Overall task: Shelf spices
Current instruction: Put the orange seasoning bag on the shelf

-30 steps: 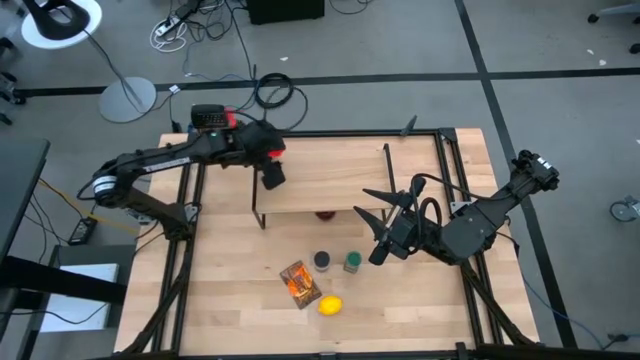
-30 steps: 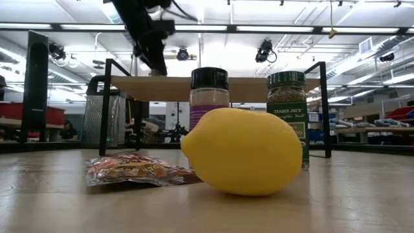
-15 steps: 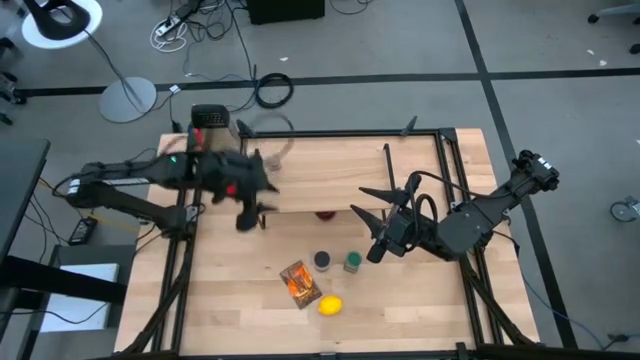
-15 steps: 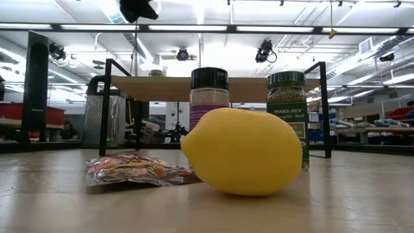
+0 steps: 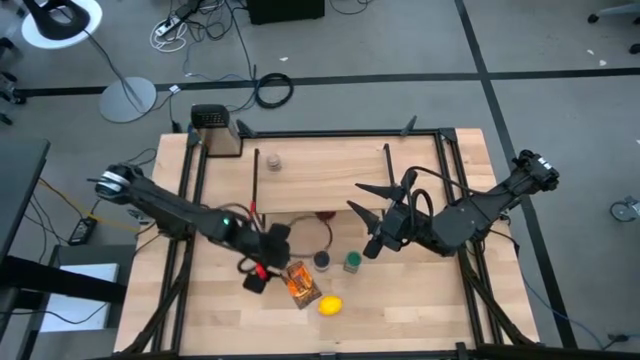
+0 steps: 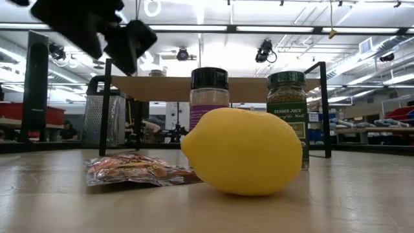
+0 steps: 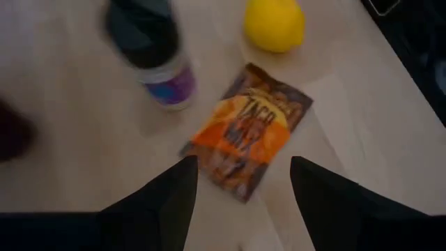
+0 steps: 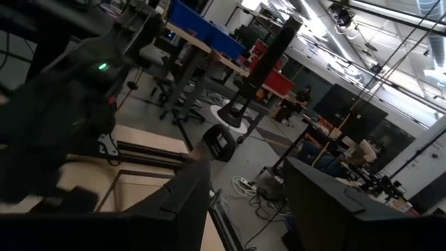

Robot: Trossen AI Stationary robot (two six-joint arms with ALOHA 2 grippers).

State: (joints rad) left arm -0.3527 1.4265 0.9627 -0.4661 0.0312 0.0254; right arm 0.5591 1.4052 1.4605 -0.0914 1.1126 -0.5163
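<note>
The shelf (image 5: 340, 185) stands across the table's far half, and the pale beige jar (image 5: 272, 160) stands upright on its top board near the left end. In front of the shelf, on the table, stand the purple jar (image 5: 322, 261) with its black lid and the green jar (image 5: 352, 263). The orange packet (image 5: 299, 283) lies flat nearer the front. My left gripper (image 5: 257, 278) hangs open just left of the packet. In the left wrist view the packet (image 7: 247, 129) lies ahead of the left gripper (image 7: 240, 202). My right gripper (image 5: 362, 228) waits open, above and right of the jars.
A yellow lemon (image 5: 330, 305) lies near the front edge, close to the packet, and fills the middle of the low view (image 6: 242, 152). A small dark red round object (image 5: 325, 214) sits under the shelf's front edge. A metal grater (image 5: 218, 128) stands at the far left corner.
My left gripper has swung from above the shelf's left end toward the table's near edge and down, ending beside the orange packet. The pale jar now shows standing on the shelf where the gripper was. The right arm has barely moved.
</note>
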